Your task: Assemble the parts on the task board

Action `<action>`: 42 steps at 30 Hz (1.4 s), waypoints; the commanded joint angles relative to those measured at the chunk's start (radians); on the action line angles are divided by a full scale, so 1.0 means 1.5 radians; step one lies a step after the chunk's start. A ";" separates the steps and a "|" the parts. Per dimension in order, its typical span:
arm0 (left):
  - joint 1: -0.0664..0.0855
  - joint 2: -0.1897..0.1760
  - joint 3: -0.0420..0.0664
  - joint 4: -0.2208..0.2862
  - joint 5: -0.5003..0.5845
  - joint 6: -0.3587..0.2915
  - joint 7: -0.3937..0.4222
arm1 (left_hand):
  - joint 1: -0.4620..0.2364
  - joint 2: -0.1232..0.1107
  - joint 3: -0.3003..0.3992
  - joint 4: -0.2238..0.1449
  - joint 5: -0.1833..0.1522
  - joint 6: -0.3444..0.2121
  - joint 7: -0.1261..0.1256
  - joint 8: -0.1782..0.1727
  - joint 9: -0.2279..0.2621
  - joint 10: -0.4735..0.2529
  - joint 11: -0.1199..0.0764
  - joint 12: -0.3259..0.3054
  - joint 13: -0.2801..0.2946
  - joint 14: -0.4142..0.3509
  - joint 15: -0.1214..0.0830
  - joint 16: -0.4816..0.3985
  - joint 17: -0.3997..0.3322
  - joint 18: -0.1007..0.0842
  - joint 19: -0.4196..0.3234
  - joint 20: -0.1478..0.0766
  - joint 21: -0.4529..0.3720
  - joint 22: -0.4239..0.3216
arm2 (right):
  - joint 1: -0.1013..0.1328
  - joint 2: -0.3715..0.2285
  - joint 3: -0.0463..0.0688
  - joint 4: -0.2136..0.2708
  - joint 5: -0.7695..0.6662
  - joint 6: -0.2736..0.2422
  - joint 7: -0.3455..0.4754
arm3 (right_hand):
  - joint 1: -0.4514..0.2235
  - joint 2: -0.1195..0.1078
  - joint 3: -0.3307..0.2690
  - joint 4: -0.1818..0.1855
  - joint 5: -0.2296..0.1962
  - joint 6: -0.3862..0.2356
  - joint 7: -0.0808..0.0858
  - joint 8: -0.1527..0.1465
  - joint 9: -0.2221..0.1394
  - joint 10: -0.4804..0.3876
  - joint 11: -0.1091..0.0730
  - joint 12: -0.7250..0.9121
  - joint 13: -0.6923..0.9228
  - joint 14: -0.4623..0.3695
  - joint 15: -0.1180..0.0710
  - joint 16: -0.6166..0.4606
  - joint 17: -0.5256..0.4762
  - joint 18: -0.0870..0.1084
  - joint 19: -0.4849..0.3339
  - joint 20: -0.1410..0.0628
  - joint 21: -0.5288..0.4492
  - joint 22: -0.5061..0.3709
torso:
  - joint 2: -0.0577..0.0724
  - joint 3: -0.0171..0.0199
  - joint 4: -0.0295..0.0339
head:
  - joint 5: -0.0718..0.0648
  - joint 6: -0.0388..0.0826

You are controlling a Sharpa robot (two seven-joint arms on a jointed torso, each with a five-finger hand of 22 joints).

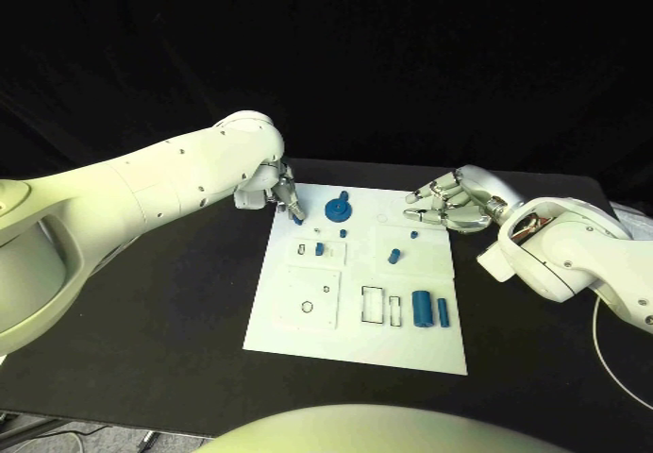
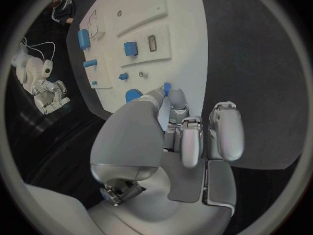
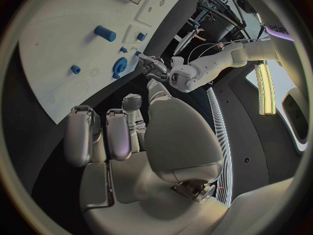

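Task board point(image 1: 409, 330): white, thin black outlines round recesses. Parts: blue, e.g. round disc part point(image 1: 339, 206) and two cylinders point(image 1: 424, 307). Table point(image 1: 163, 321): black. Arms: white. Left hand point(image 1: 279, 189), right hand point(image 1: 449, 203): silver.

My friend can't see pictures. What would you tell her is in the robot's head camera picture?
A white task board with small blue parts lies on a black table. The left hand pinches a blue part at the board's far corner; the right hand hovers, holding nothing.
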State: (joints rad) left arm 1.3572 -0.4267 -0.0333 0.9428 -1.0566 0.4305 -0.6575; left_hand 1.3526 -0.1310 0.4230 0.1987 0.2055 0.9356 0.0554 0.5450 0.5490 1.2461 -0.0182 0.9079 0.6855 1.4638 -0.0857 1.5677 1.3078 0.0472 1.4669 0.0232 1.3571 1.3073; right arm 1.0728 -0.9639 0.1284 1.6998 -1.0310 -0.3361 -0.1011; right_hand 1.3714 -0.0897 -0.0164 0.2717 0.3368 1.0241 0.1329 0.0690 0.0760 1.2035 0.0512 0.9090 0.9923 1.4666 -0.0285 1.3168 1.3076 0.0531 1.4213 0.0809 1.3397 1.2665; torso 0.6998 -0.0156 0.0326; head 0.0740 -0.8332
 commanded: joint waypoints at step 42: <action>-0.039 -0.186 -0.013 0.279 0.058 -0.201 0.059 | -0.083 -0.048 0.159 -0.148 0.165 0.053 -0.009 -0.001 0.017 0.061 -0.011 0.049 0.058 0.071 -0.002 0.002 0.175 -0.005 0.030 -0.001 0.033 0.107 | -0.002 -0.003 0.000 0.000 0.002 -0.001 0.013 | 0.007 0.002 -0.005 0.000 0.007 0.001 0.002 0.003 0.001 -0.005 -0.001 0.001 0.000 0.030 0.001 -0.004 0.008 0.012 -0.005 -0.001 -0.002 -0.001 | 0.000 -0.0012 0.0008 | 0.008 -0.001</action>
State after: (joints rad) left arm 1.3009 -0.7040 -0.0536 1.3530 -0.9485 0.1528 -0.5741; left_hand 1.2331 -0.2055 0.5082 0.1370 0.4484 1.0029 0.0454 0.5466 0.5733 1.3294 -0.0341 0.9758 0.7723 1.4640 -0.0855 1.5678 1.3074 0.0472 1.4668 0.0234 1.4007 1.3081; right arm 1.0703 -0.9693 0.1284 1.6992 -1.0269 -0.3375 -0.0933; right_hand 1.3714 -0.0897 -0.0164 0.2717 0.3428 1.0240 0.1329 0.0691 0.0757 1.2036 0.0512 0.9090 0.9935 1.4666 -0.0284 1.3168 1.3073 0.0531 1.4213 0.0809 1.3398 1.2665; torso 0.6993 -0.0168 0.0342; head 0.0866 -0.8338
